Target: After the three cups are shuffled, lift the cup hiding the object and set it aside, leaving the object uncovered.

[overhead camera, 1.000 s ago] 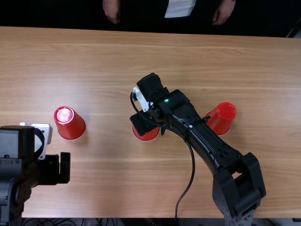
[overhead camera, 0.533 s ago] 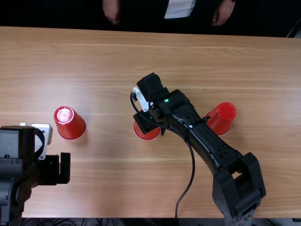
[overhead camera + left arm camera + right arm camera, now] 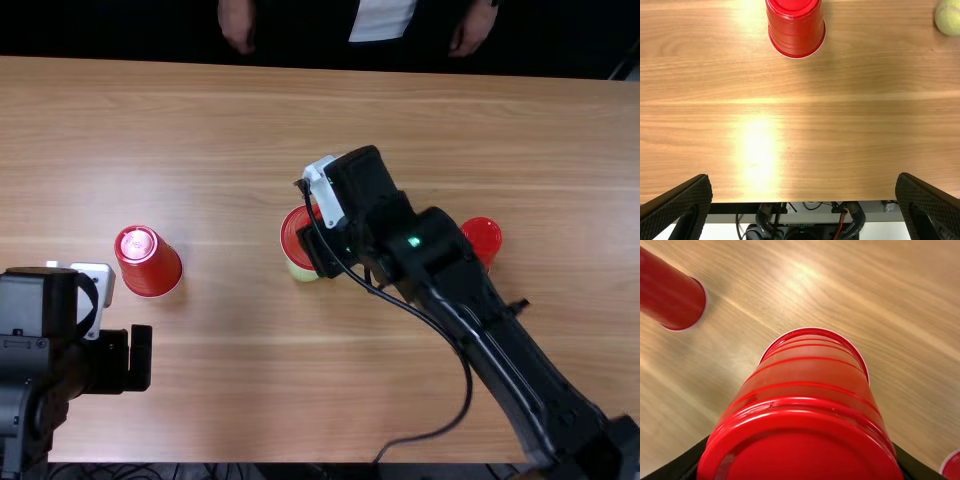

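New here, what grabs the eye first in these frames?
The right arm's end effector holds a red plastic cup above the middle of the light brown wooden table, and a yellow-green ball shows uncovered beneath it. Two more upside-down red plastic cups stand on the table: the left cup near the left arm, the right cup partly behind the right arm.

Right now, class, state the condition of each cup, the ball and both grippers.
middle cup: held off the table, tilted.
ball: uncovered, on the table.
left cup: upside down on the table.
right cup: upside down on the table.
right gripper: shut on middle cup.
left gripper: open, empty.
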